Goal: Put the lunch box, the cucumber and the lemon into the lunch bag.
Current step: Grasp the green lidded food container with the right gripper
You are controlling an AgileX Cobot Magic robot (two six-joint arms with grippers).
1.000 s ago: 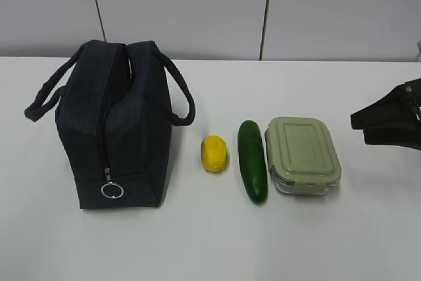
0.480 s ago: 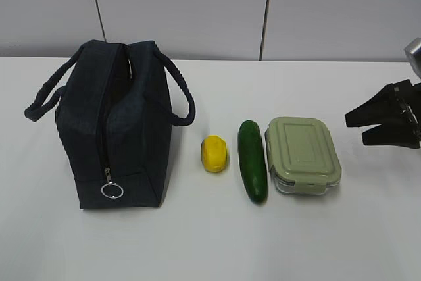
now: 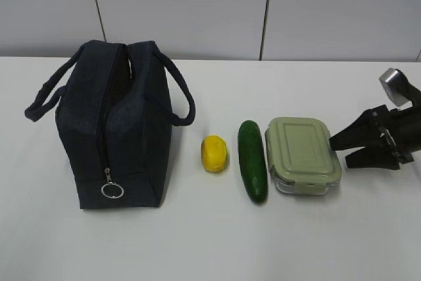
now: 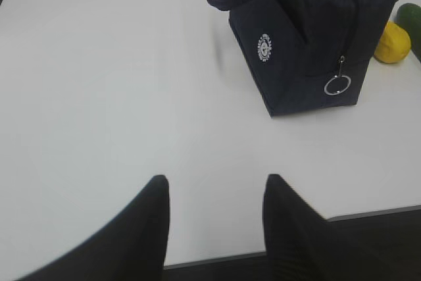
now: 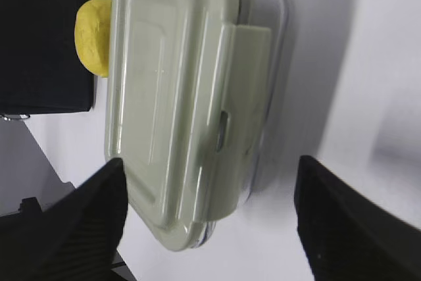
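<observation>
The dark navy lunch bag (image 3: 115,126) stands at the left, its ring pull low on the near end. To its right lie the yellow lemon (image 3: 214,153), the dark green cucumber (image 3: 252,160) and the sage-lidded lunch box (image 3: 302,154), side by side. My right gripper (image 3: 339,151) is open, just right of the lunch box, fingertips pointing at it. In the right wrist view the lunch box (image 5: 177,97) has its near end level with my open right gripper (image 5: 209,162), untouched. My left gripper (image 4: 216,182) is open over bare table, well short of the lunch bag (image 4: 309,24).
The white table (image 3: 197,241) runs back to a pale panelled wall. The table's near edge (image 4: 368,214) shows just under my left fingers. The bag's two loop handles (image 3: 181,93) hang out to either side. Bare tabletop lies in front of the objects.
My right gripper has moved left and lower, from the right edge to just beside the lunch box, and its jaws have spread wider. The objects and left gripper have not moved.
</observation>
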